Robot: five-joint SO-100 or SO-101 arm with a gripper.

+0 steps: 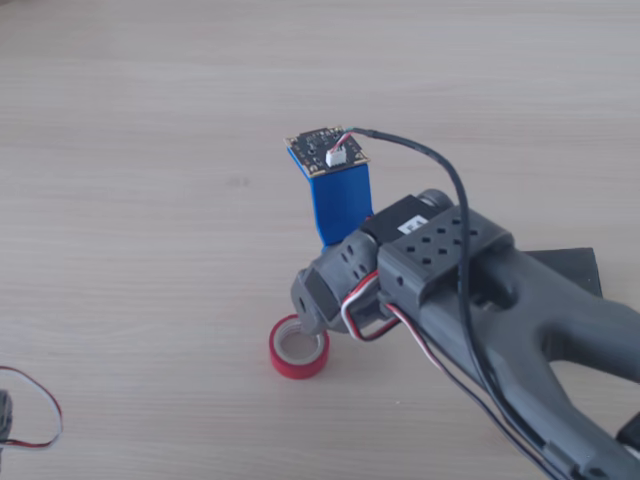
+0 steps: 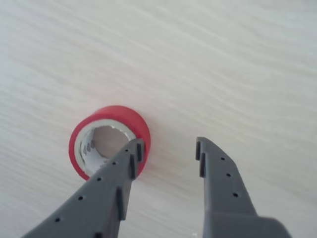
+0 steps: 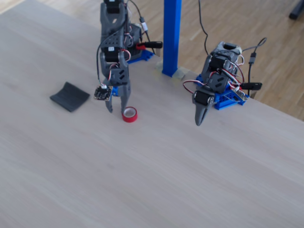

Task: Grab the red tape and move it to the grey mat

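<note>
One red tape (image 2: 110, 139) lies flat on the pale wooden desk (image 2: 223, 59) — a small round roll, whitish core, open centre. The hand (image 2: 168, 148) is low over it, fingers apart and empty; in the wrist view the left finger (image 2: 119, 173) overlaps the roll's near rim, the right stands clear beside it. One grey mat (image 3: 70, 96) — dark, square — lies a short way to the left of the hand in the fixed view. Two arms are visible there.

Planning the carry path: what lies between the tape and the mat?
In the fixed view, only the gripper stands between tape and mat; otherwise bare table.
</note>
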